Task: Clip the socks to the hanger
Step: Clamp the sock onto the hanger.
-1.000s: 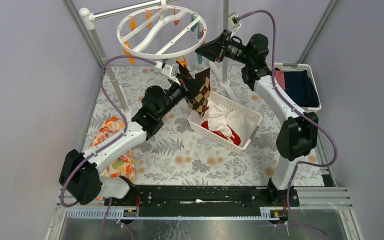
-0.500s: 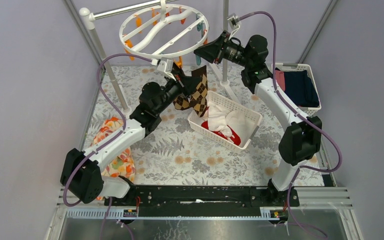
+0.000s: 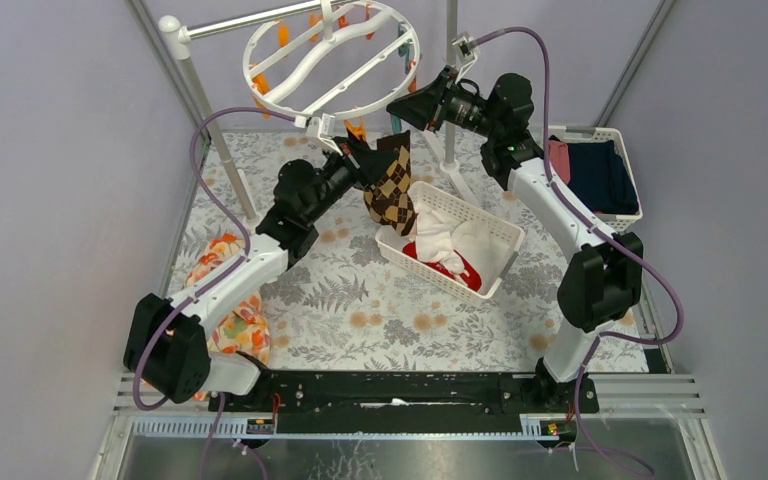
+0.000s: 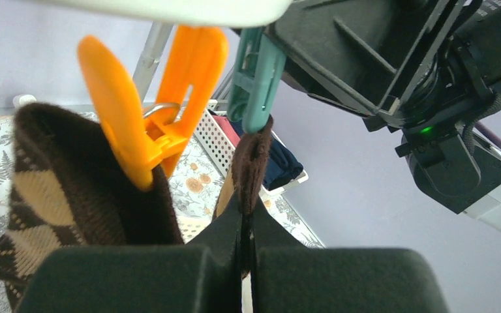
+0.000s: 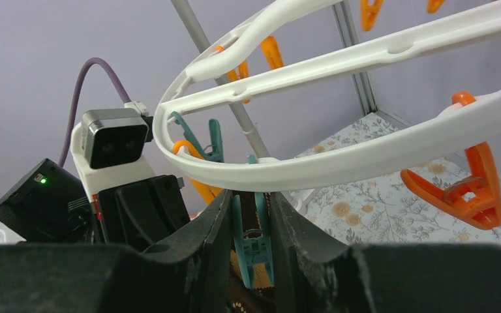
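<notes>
Top view: the rigid white hanger (image 3: 263, 85) hangs over the far edge of the surface (image 3: 360, 300), with the knitted argyle sock (image 3: 392, 180) dangling beneath. Left wrist view: the left tool (image 4: 241, 261), fully closed, pinches the soft cuff at the tips of the teal clothespin (image 4: 256, 85). Right wrist view: the right tool (image 5: 248, 215), partly closed, squeezes that smooth plastic clothespin; a shallow bite could drop the cuff.

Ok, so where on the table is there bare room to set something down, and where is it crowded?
Widest free patch: bare tabletop between the white basket and the arms' bases. A smaller one: between the orange cloth and the basket. Crowded: under the hanger, where the left gripper holds the argyle sock and the right gripper pinches a teal clothespin.
</notes>
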`<state>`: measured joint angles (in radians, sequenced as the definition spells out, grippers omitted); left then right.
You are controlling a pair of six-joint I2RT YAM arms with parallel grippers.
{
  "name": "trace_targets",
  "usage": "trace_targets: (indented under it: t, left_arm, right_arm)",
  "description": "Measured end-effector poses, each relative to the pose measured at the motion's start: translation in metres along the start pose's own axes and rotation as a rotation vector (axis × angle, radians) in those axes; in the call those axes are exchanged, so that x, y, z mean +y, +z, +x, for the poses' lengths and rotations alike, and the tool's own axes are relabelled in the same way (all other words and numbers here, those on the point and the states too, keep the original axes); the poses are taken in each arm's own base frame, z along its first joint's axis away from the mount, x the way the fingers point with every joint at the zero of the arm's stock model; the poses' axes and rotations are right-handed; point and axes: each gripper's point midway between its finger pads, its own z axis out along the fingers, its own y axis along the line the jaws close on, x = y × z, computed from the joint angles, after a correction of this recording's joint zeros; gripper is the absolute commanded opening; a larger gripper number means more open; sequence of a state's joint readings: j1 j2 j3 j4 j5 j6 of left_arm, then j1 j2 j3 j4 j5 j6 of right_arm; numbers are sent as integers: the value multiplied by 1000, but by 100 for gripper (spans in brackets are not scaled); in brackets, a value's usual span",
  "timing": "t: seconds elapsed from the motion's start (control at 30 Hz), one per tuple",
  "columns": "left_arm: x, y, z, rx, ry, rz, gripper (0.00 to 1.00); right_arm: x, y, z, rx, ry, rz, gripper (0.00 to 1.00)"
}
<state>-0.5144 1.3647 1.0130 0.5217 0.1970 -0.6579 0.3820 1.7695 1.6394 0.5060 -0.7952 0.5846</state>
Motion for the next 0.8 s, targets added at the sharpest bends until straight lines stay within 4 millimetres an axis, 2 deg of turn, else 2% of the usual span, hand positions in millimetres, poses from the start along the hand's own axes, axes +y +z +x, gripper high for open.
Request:
trace_targets:
  t: [0.5,0.8]
  left_arm:
    - [9,1,15,58,-43,6,0]
    - [7,1,11,58,-85,36,0]
  right_arm:
    - [2,1,0,-4,8,-7,0]
    - [5,1,-1,-9,22,-17,0]
